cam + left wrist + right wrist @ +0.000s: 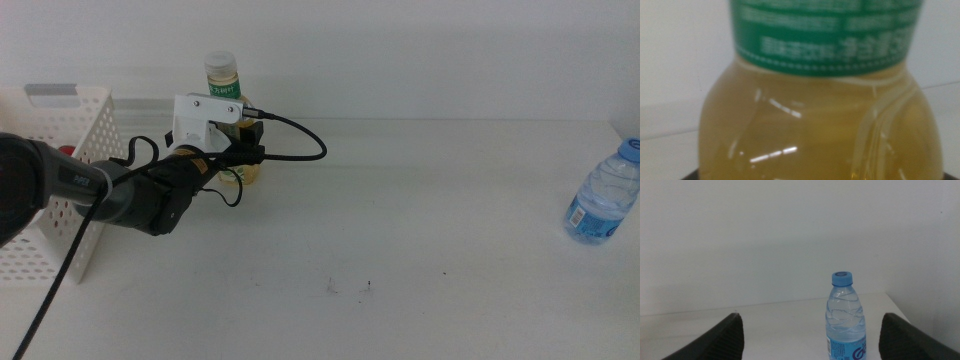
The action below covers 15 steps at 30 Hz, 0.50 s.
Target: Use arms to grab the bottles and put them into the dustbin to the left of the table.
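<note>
Beside the dustbin [60,130], the left gripper [243,165] is reaching the tea bottle [224,85], jaw state unclear, while the water bottle [603,195] is waiting ahead of the right gripper's [810,345] parted jaws.

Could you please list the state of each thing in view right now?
Tea bottle: upright, capped, near the bin, left hand at it.
Water bottle: upright, capped, free, at the table's right.
Bin: upright at the table's left, something red inside.
Left hand: at the tea bottle's lower body; grip unclear.
Right hand: open, facing the water bottle, not touching.
</note>
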Tool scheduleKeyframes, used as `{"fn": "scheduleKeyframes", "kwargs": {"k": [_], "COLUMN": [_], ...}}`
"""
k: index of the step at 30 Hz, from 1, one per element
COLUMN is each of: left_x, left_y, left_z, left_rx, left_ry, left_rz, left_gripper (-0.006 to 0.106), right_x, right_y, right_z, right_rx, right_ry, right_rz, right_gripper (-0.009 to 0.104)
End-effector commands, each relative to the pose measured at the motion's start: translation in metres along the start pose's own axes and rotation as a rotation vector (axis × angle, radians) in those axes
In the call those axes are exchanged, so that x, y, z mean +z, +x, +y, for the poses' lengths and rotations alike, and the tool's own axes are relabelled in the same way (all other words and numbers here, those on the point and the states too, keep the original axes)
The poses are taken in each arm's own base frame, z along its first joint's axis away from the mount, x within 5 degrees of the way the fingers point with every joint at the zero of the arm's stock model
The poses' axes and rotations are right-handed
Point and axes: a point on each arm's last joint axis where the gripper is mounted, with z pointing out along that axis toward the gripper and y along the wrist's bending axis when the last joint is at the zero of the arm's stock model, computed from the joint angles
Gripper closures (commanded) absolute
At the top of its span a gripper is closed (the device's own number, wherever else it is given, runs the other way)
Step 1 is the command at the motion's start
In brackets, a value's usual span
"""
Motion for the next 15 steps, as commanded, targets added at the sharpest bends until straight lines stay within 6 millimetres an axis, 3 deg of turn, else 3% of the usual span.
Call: {"fn": "scheduleKeyframes", "kwargs": {"k": [1,5,7,10,15], "left_x": [0.001,0.001,-0.001,-0.006,-0.020], "left_y": [-0.004,-0.005,-0.011,-0.023,-0.053], "left_z": [0.000,-0.001,-0.001,-0.003,-0.009], "left_rx": [-0.004,0.003,-0.011,0.017,0.015], "left_ry": [0.009,0.017,0.015,0.011,0.001], "left_rz": [-0.019,-0.028,-0.030,0.045,0.083], "left_gripper": [0.036,0.059,0.081,0.089,0.089], "right_x": [0.000,0.000,0.000,0.000,0.000], "right_y": [0.000,0.000,0.000,0.000,0.000], "right_z": [0.000,0.000,0.000,0.000,0.000], "right_rx": [-0.006,-0.006,-0.006,-0.006,-0.006], "right_ry": [0.007,0.007,0.007,0.007,0.007], "right_rz": [-0.012,-0.012,-0.012,-0.012,-0.012], "right_gripper": [0.014,0.014,0.014,0.014,0.014]}}
